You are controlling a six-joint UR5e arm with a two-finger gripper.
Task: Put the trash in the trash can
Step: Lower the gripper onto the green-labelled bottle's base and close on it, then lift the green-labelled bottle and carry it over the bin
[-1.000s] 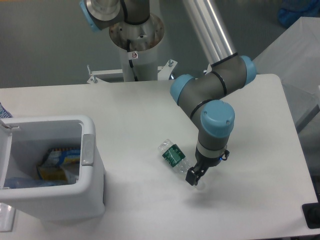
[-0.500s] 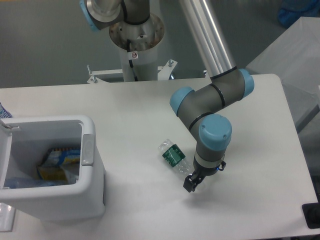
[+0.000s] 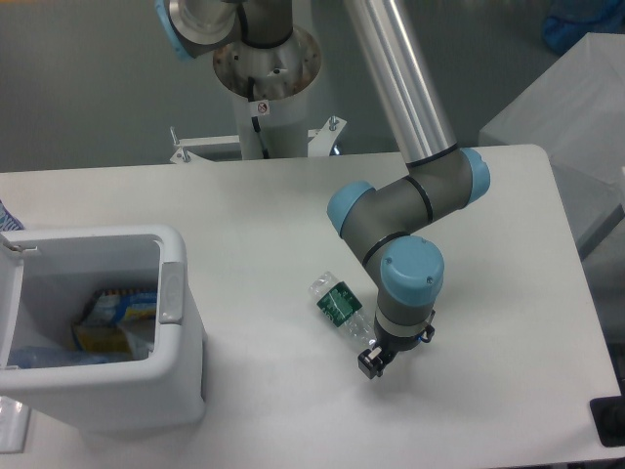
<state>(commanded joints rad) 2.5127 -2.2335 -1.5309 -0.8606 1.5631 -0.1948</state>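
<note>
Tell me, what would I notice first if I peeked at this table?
Probably the big grey robot arm with light-blue caps, bending down over the middle of the white table. Its black gripper sits right at one end of a crushed clear plastic bottle with a green label. A large white boxy bin stands at the left.

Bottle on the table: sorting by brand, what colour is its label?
Green label on the bottle, fixed camera view.

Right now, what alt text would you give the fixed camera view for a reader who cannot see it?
A robot arm's pincer hangs low at one end of a crushed green-label bottle lying on a white table. To the left stands an open white trash can with colourful packaging inside.
</note>
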